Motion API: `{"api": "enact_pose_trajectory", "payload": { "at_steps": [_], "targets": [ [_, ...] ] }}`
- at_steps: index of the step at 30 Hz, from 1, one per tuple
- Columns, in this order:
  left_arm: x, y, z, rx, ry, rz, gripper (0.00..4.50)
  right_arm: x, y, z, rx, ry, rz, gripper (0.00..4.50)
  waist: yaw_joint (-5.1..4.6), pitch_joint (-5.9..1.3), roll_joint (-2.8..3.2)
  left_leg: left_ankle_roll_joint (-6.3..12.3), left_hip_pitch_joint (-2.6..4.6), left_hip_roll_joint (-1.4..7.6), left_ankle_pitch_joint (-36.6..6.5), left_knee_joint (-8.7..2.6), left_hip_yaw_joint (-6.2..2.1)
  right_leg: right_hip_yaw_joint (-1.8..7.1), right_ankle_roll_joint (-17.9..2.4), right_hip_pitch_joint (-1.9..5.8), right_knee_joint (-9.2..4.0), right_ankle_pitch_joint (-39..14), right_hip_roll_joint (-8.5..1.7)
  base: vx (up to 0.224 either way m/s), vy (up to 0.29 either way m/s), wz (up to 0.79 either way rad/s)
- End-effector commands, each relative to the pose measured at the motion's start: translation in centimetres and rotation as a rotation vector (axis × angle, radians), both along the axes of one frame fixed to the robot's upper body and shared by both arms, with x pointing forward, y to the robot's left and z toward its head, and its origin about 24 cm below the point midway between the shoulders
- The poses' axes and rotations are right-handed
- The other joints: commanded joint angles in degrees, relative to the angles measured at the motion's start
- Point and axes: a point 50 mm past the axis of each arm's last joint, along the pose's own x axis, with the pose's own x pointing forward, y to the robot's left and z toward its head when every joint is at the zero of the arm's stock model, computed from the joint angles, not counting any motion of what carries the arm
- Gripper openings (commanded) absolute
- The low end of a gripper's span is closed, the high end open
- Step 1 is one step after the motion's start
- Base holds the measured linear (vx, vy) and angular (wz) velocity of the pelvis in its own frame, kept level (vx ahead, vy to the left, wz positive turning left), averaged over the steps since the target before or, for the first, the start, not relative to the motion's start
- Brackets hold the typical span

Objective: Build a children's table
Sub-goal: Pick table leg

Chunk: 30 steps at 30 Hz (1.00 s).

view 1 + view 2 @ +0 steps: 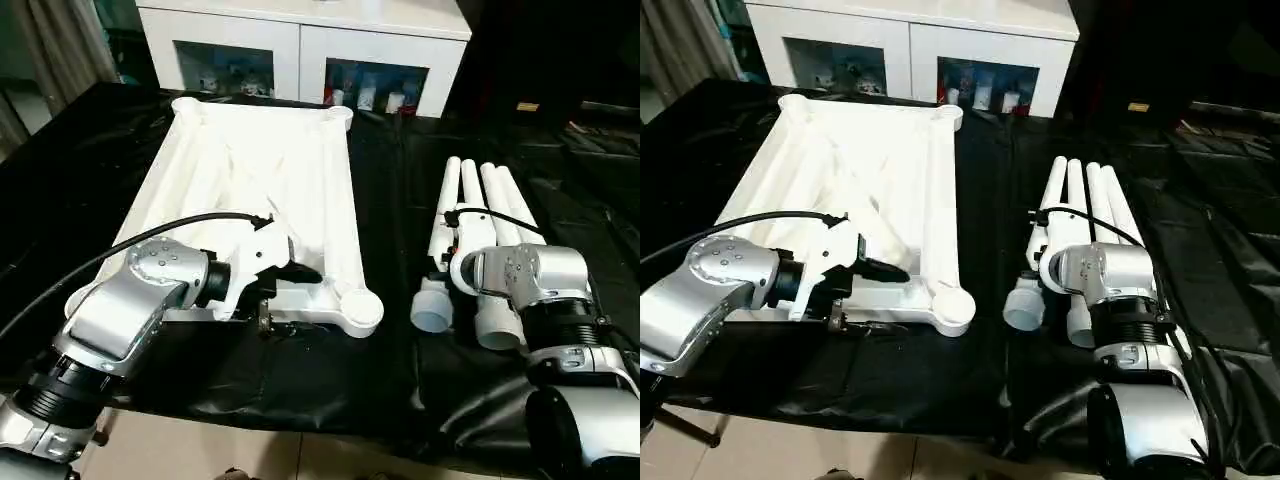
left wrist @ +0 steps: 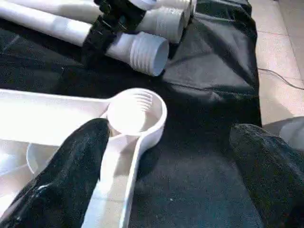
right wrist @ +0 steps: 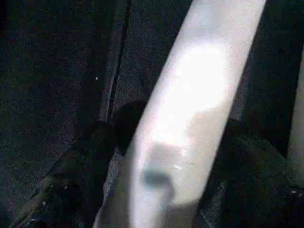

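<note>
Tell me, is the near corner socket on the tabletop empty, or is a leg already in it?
Empty. The corner socket shows its bare threaded inside, and the legs lie apart on the black sheet.

Both forearms are clad in rounded silver shells joined by ribbed black collars; a black cable [image 1: 150,232] is routed along the left forearm [image 1: 130,300]. Glossy black fingers [image 2: 71,175] are fitted.

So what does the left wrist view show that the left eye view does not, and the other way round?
Left wrist view: the thread ridges inside the corner socket, the ribbed ends of the legs, and the open left gripper close up. Left eye view: the whole tabletop, all four legs lying side by side, and the white cabinet behind. Both: the socket, the legs and the black sheet.
</note>
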Motion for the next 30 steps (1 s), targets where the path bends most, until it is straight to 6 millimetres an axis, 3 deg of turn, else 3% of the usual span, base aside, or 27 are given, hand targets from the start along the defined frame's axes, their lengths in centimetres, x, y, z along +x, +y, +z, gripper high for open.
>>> {"api": "enact_pose_trajectory", "payload": {
  "at_steps": [1,6,7,8,9,13,15,21,23,26,27,30],
  "targets": [
    [0.1,-0.1,0.1,0.012,-0.036,0.021,4.50,-0.1,0.1,-0.5,0.014,0.032,-0.006,3.27,0.30,-4.07,-0.05,-0.38,0.55,3.03,-1.02,-4.45,-0.49,2.80,-15.52,3.51,-3.10,0.60,-3.79,0.000,0.000,0.00],
    [0.8,-0.2,0.1,0.013,-0.123,0.086,4.50,0.0,0.1,-0.6,0.018,0.016,-0.012,2.81,0.48,-4.51,0.01,-0.36,0.59,3.07,-0.62,-4.30,-0.52,2.73,-15.35,3.65,-2.97,1.19,-3.81,0.000,0.000,0.00],
    [1.1,-0.3,0.0,-0.005,-0.179,0.121,4.50,0.1,0.1,-0.5,0.026,0.002,-0.016,2.81,0.54,-4.54,0.30,-0.36,0.53,3.08,-0.40,-4.30,-0.61,2.69,-15.31,3.66,-2.93,1.56,-3.80,0.000,0.000,0.00],
    [1.1,-0.3,0.0,-0.009,-0.187,0.124,4.50,0.1,0.1,-0.5,0.026,0.001,-0.016,2.77,0.43,-4.57,0.06,-0.32,0.49,3.04,-0.39,-4.22,-0.49,2.73,-15.30,3.66,-3.01,2.12,-3.71,0.000,0.000,0.00],
    [1.3,-0.5,0.0,-0.044,-0.229,0.145,4.50,0.1,0.1,-0.5,0.025,-0.005,-0.021,2.64,0.65,-4.65,0.45,-0.36,0.52,3.02,-0.30,-4.21,-0.63,2.69,-15.44,3.71,-2.91,2.44,-3.79,0.000,0.000,0.00],
    [1.6,-0.7,-0.2,-0.067,-0.231,0.204,4.50,0.0,0.1,-0.6,0.037,-0.006,-0.026,2.37,0.84,-4.79,0.24,-0.08,0.51,3.03,-0.37,-4.14,-0.52,2.66,-15.90,3.71,-2.83,3.65,-3.74,0.000,0.000,0.00],
    [1.3,-1.1,-0.3,-0.093,-0.222,0.194,4.50,-0.3,-0.1,-0.9,0.043,0.005,-0.044,2.07,0.93,-4.73,0.04,-0.12,0.50,3.07,-0.81,-4.16,-0.47,2.67,-15.80,3.66,-2.94,2.73,-3.75,0.000,0.000,0.00],
    [1.3,-1.5,-0.4,-0.124,-0.285,0.227,4.50,-0.6,-0.6,-1.3,0.066,0.009,-0.095,1.84,1.43,-4.61,0.08,-0.68,0.75,3.16,-2.69,-4.32,-0.44,2.63,-14.77,3.34,-3.21,-0.25,-3.66,0.000,0.000,0.00],
    [1.3,-1.7,-0.4,-0.134,-0.251,0.226,4.50,-0.6,-0.7,-1.0,0.079,-0.005,-0.108,1.84,1.54,-4.63,-0.01,-1.09,0.80,3.13,-3.17,-4.34,-0.42,2.67,-13.91,3.27,-3.22,-1.31,-3.68,0.000,0.000,0.00],
    [2.1,-2.2,0.4,-0.203,-0.181,0.277,4.50,-0.2,-1.1,1.1,0.171,-0.135,-0.141,1.84,1.74,-4.57,-0.21,-1.28,0.83,3.10,-3.60,-4.35,-0.30,2.77,-13.37,3.21,-3.36,-2.46,-3.76,0.000,0.000,0.00],
    [2.1,-2.2,0.4,-0.203,-0.181,0.277,4.50,-0.2,-1.1,1.1,0.171,-0.135,-0.141,1.84,1.86,-4.60,-0.64,-1.07,0.74,3.16,-3.35,-4.37,-0.35,2.71,-13.29,3.27,-3.22,-2.45,-3.77,0.000,0.000,0.00],
    [3.1,-3.1,1.5,-0.323,-0.090,0.386,4.50,-0.7,-1.8,3.8,0.268,-0.304,-0.093,1.84,1.78,-4.49,-0.97,-0.45,0.37,3.02,-2.86,-4.30,-0.26,2.72,-12.49,3.50,-3.32,-2.60,-3.73,0.000,0.000,0.00]
  ]
}}
